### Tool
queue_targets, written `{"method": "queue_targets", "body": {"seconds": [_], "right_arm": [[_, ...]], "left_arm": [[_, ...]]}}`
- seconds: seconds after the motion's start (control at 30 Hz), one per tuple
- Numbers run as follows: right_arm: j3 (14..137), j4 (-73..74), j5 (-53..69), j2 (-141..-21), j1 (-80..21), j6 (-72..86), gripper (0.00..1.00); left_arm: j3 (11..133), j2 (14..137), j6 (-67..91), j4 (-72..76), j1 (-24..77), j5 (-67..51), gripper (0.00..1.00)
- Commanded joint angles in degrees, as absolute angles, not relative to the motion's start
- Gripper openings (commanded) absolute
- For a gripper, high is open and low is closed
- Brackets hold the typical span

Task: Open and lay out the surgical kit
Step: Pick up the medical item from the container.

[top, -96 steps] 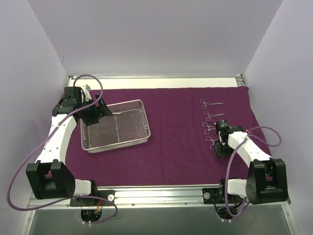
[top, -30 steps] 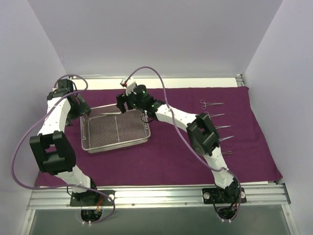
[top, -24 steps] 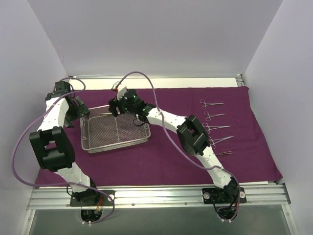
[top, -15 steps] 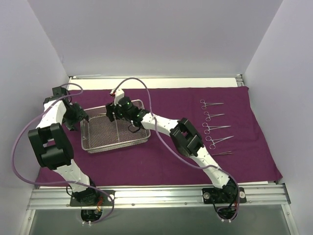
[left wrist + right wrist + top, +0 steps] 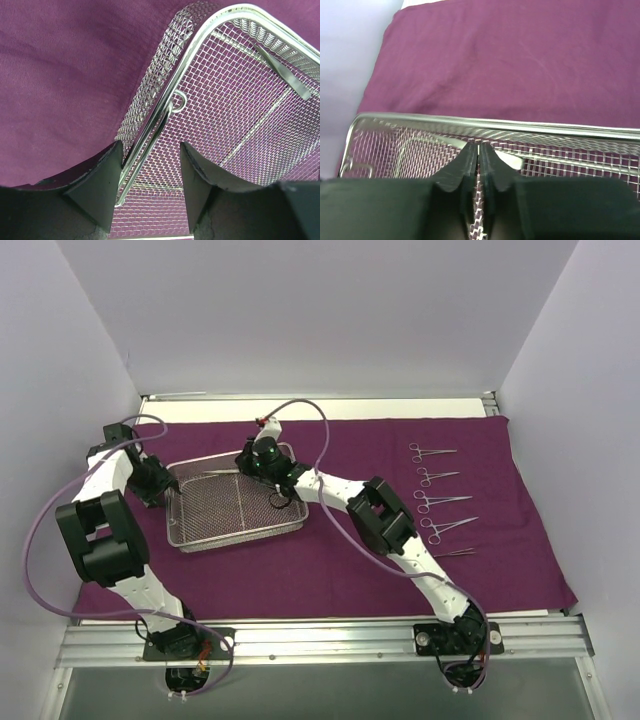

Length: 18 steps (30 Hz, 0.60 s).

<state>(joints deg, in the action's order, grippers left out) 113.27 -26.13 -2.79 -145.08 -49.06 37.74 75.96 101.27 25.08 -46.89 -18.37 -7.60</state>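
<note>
The dark purple cloth [image 5: 350, 540] lies spread flat over the table. On its left half sits the silver wire-mesh tray [image 5: 240, 537]. My left gripper [image 5: 158, 485] is at the tray's left end. In the left wrist view it [image 5: 150, 146] is open, its jaws straddling the tray's rim [image 5: 200, 40] and end handle. My right gripper [image 5: 258, 468] reaches into the tray's far side. It [image 5: 478, 146] is shut near the thin silver tweezers [image 5: 510, 160], which lie along the far wall [image 5: 280, 72]. Several silver clamps [image 5: 440, 500] lie in a row on the cloth's right half.
White walls enclose the table at the back and on both sides. A metal rail [image 5: 320, 635] with both arm bases runs along the near edge. The right arm [image 5: 385, 515] stretches diagonally across the middle of the cloth, and purple cables loop over both arms.
The right arm left the row of clamps, swung across to the tray's far side and shut its jaws there. The left gripper went to the tray's left rim, jaws narrowing.
</note>
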Motion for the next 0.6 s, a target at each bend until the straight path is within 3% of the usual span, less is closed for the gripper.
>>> {"method": "queue_targets", "body": {"seconds": [0.0,0.1,0.43,0.57], "right_arm": [[113.8,-29.0,-3.8,-147.2,-48.6,46.9,0.04],[113.4,-29.8,-4.0,-147.8,-48.6,48.2,0.0],[116.5,-27.3,-6.0,-151.3,-48.8,49.8,0.0],[120.7,-19.3,-1.3,-152.8,-49.3,46.0,0.0]], "left_arm": [[76.3,101.2,24.8,-45.0,-18.7,-9.9,0.57],[75.9,100.8,24.9,-44.8,-18.7,-10.5,0.56],[75.8,100.8,24.5,-44.8,-18.7,-11.3,0.51],[76.2,101.0,24.3,-45.5,-18.8,-11.2,0.51]]}}
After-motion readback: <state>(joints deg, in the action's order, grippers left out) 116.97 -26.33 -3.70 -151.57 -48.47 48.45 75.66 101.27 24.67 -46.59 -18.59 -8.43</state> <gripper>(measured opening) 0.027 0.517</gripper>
